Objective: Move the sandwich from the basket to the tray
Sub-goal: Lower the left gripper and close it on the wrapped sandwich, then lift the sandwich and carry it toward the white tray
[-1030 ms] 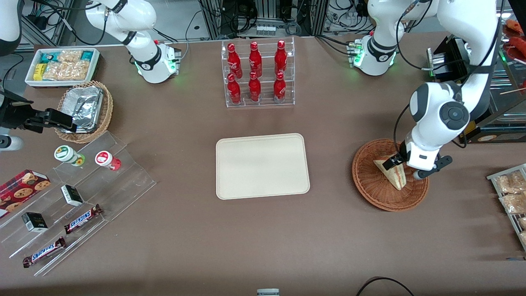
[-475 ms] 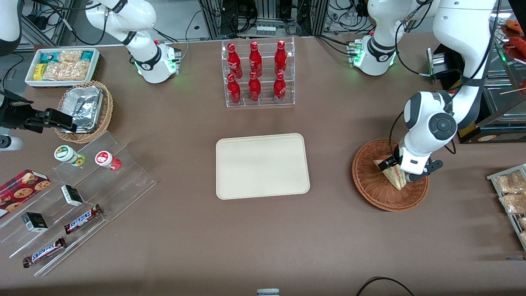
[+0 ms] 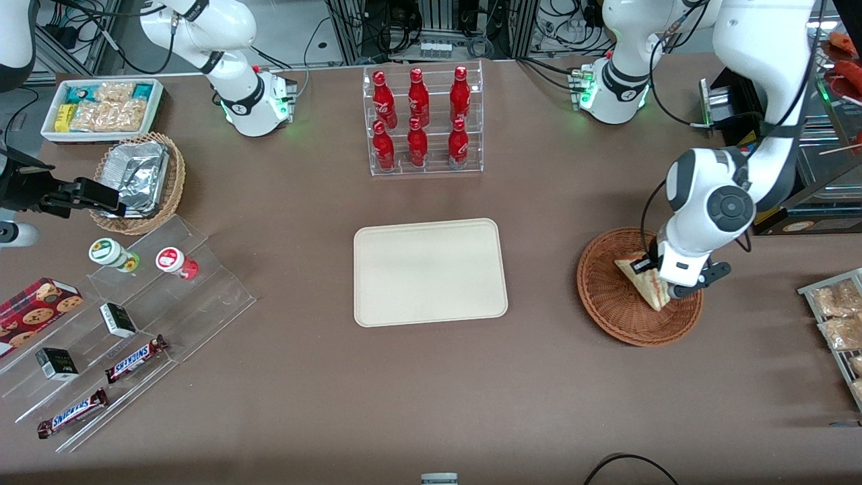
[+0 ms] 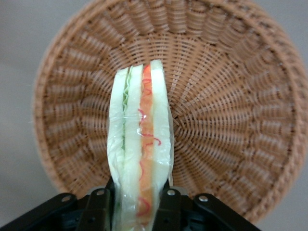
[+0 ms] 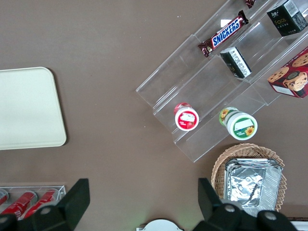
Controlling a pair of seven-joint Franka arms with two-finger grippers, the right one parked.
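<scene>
The sandwich (image 3: pixel 643 279), a wrapped white-bread wedge with red and green filling, sits in the reddish-brown wicker basket (image 3: pixel 606 303) toward the working arm's end of the table. My left gripper (image 3: pixel 663 281) is down in the basket, shut on the sandwich. In the left wrist view the sandwich (image 4: pixel 140 144) stands on edge between my two black fingers (image 4: pixel 98 207), above the basket floor (image 4: pixel 231 125); the gripper (image 4: pixel 137 211) pinches its near end. The cream tray (image 3: pixel 429 271) lies empty at the table's middle, also showing in the right wrist view (image 5: pixel 26 108).
A clear rack of red bottles (image 3: pixel 421 121) stands farther from the front camera than the tray. A clear stepped shelf with snack bars and cups (image 3: pixel 121 323) and a tan basket with foil container (image 3: pixel 138 178) lie toward the parked arm's end. A rack of packets (image 3: pixel 838 323) is beside the basket.
The left arm's wrist shifted slightly over the basket, and the gripper, open before, closed on the sandwich.
</scene>
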